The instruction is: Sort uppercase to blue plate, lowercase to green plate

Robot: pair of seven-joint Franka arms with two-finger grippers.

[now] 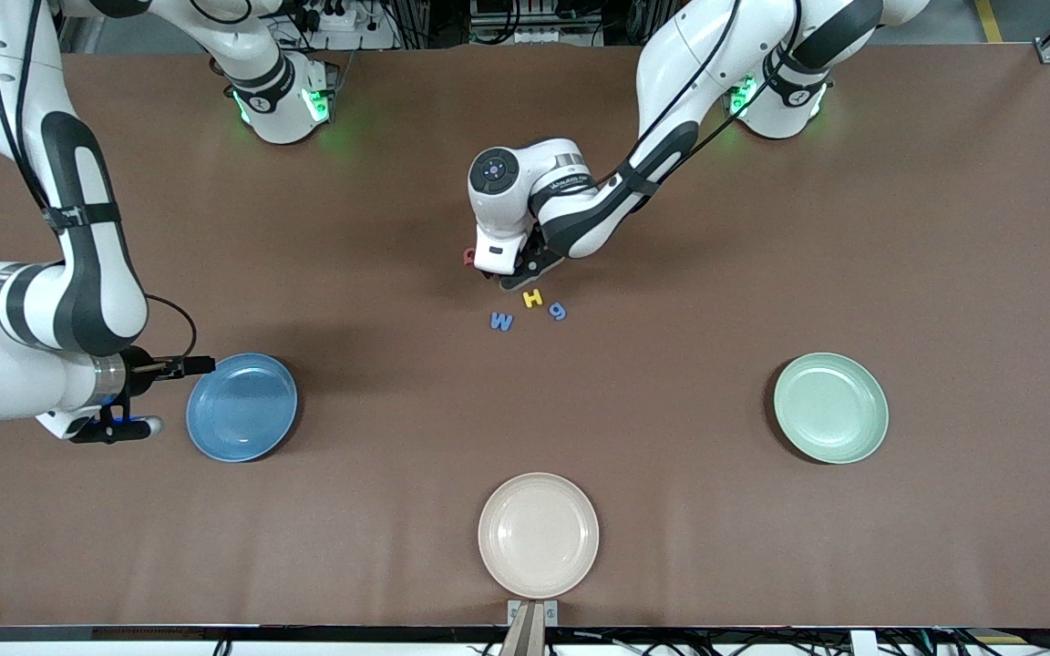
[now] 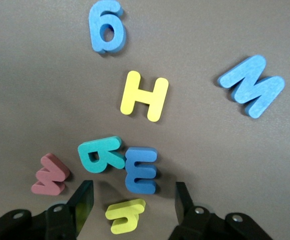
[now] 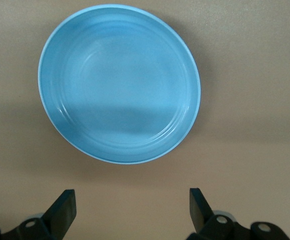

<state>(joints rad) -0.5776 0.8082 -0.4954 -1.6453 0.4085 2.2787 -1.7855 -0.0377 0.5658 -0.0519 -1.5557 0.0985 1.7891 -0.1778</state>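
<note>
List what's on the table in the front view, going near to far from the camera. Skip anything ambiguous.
cream plate → green plate and blue plate, about level → blue W → blue g → yellow H → red letter beside the left gripper.

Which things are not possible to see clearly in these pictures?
- Front view: the left hand covers most letters; only the blue W, yellow H and blue g show fully.
- Front view: a red letter peeks out, unreadable.
- Left wrist view: the yellow letter between the fingers is unreadable.
</note>
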